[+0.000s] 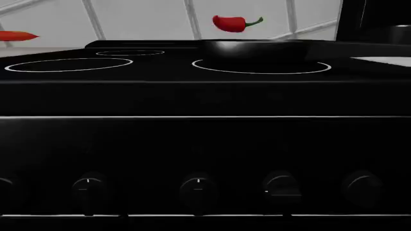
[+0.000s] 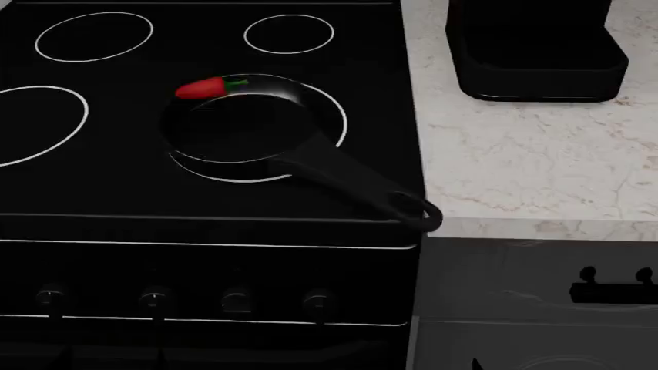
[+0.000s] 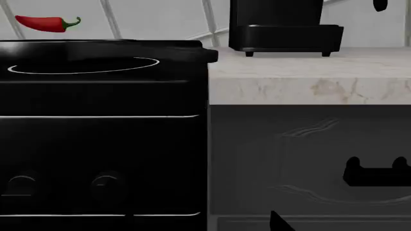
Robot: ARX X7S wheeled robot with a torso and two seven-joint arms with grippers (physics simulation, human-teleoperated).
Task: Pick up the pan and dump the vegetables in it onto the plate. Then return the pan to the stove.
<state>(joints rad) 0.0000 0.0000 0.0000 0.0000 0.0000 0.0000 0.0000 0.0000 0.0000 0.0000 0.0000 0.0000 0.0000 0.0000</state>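
The black pan [image 2: 242,123] sits on the stove [image 2: 103,185], over the front right burner. Its long handle [image 2: 350,183] points toward the stove's front right corner, and the loop end hangs near the edge. The vegetables are one red chili [image 2: 206,87], in the air above the pan. The left wrist view looks low across the stove front [image 1: 192,96] at the pan [image 1: 257,48] and the chili [image 1: 234,23]. In the right wrist view the chili [image 3: 45,22] shows above the stove [image 3: 96,96]. The plate is out of view. Dark gripper tips just show at the bottom edge of the head and right wrist views.
A black appliance [image 2: 535,46] stands on the marble counter [image 2: 514,154] right of the stove. Knobs [image 2: 154,297] line the stove front. A dark shape [image 2: 612,287] marks the grey cabinet front below the counter. A red-orange item [image 1: 16,35] lies far beyond the stove's left side.
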